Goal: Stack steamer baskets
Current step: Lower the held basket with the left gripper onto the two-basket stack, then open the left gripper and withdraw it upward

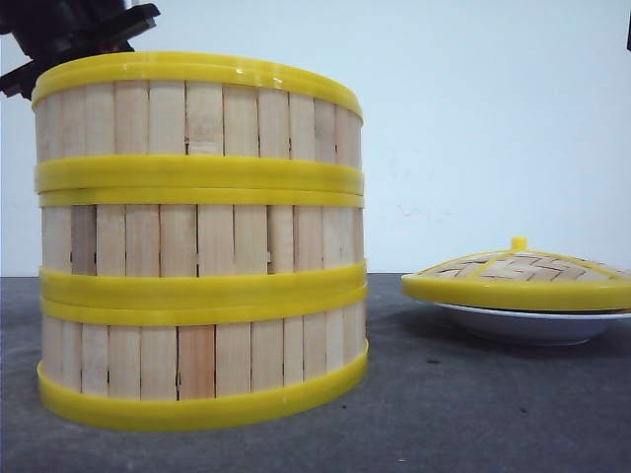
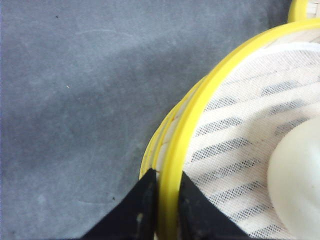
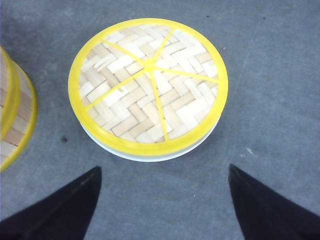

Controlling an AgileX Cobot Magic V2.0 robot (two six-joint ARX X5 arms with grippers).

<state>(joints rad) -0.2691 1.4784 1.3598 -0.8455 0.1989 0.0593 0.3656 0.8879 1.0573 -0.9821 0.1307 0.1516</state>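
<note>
- The left hand (image 2: pixel 161 202) has its two black fingers (image 2: pixel 141 207) closed narrowly on the yellow top rim of the top steamer basket (image 1: pixel 197 118), one finger outside the wall and one inside. I judge the pinch sits on the rim because that is the only firm edge a narrow grasp can take on so wide a basket.
- The grasp is at the far left of the rim; in the front view only a dark part of the arm shows there, behind the stack.
- That basket sits on the middle steamer basket (image 1: pixel 202 236), which sits on the bottom steamer basket (image 1: pixel 202 360). All three stand as one upright column on the left of the grey tabletop (image 1: pixel 444 414), rims touching, the lower ones slightly offset.
- Inside the top basket lie a striped mesh liner (image 2: pixel 235 145) and a pale round thing (image 2: pixel 297 175), perhaps a bun.
- The stacking looks done; what seems left is letting go of the rim.
- The right hand (image 3: pixel 162 202) hangs wide open and empty above the domed woven lid (image 3: pixel 150 85).
- The lid rests on a shallow white dish (image 1: pixel 532 325) on the right, well apart from the stack, blocking nothing.
</note>
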